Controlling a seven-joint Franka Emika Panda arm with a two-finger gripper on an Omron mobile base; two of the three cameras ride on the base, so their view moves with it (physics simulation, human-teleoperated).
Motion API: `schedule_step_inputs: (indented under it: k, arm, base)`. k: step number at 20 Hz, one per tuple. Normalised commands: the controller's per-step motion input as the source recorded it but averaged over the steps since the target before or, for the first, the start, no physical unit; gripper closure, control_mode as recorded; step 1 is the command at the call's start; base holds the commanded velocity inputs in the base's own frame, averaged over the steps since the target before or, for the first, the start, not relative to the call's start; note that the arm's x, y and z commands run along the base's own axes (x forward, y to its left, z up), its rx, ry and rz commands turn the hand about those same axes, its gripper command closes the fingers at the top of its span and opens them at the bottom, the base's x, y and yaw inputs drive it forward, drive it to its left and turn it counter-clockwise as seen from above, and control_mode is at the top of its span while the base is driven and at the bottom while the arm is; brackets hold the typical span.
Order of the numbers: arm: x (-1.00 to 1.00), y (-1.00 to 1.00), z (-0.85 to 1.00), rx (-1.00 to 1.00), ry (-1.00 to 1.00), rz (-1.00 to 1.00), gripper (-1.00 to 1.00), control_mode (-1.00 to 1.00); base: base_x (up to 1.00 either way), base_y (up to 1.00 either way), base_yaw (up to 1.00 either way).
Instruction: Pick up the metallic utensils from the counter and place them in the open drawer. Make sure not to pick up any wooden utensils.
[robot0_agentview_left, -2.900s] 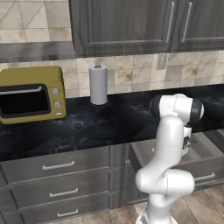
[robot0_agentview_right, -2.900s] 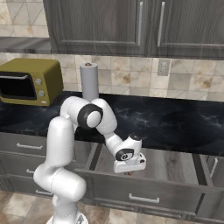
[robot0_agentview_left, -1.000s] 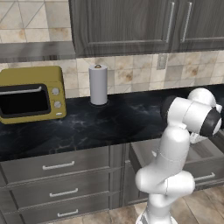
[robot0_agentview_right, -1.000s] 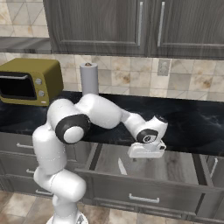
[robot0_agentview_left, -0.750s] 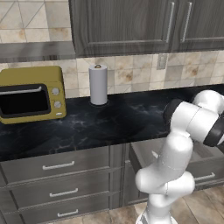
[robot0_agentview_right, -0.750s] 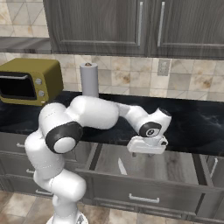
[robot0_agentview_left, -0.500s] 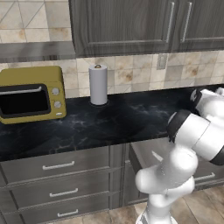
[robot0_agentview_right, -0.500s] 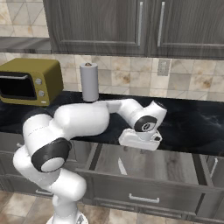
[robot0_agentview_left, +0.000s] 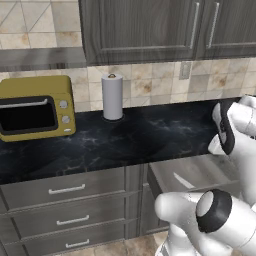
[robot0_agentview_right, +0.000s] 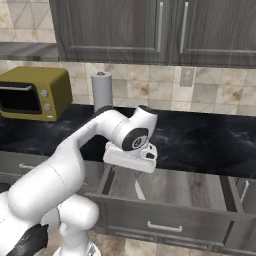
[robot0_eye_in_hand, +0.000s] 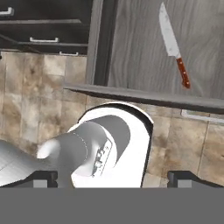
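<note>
No text, label, brand or number can be read on anything here.

light: even, soft, rendered (no clear source)
glare: faint sheen on counter (robot0_agentview_left: 125, 140)
shadows: weak
focus: slightly soft throughout

Tool's fingertips (robot0_eye_in_hand: 188, 177) barely peeking above the bottom of the hand view, but plainly wide apart there. In the right base view, tool (robot0_agentview_right: 131, 159) seen side-on under the wrist, fingers too small to tell apart. Drawer (robot0_agentview_right: 170, 187) below the tool partly hidden by the arm, its right end within the picture. Knife (robot0_agentview_right: 139, 190) in the drawer just a thin pale sliver, handle discernible only in the hand view. Drawer (robot0_agentview_left: 187, 172) in the left base view largely covered by the arm. Bench (robot0_agentview_left: 125, 137) cut off at both sides.
</note>
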Motion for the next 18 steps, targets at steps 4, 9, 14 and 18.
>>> schedule_step_inputs:
  k: [4, 9, 14, 18]
  arm:
    - [-0.7, 0.54, 0.37, -0.2, 0.0, -0.07, -1.0, -1.0]
    - [-0.37, 0.72, 0.06, -0.19, -0.02, -0.06, -1.0, -1.0]
    - [-0.2, 0.42, -0.04, -0.06, -0.07, 0.0, -1.0, -1.0]
    - [-0.01, 0.0, 0.0, 0.0, 0.0, 0.0, -1.0, -1.0]
  base:
    - [0.0, 0.0, 0.0]
    - [0.0, 0.0, 0.0]
    - [0.0, 0.0, 0.0]
    - [0.0, 0.0, 0.0]
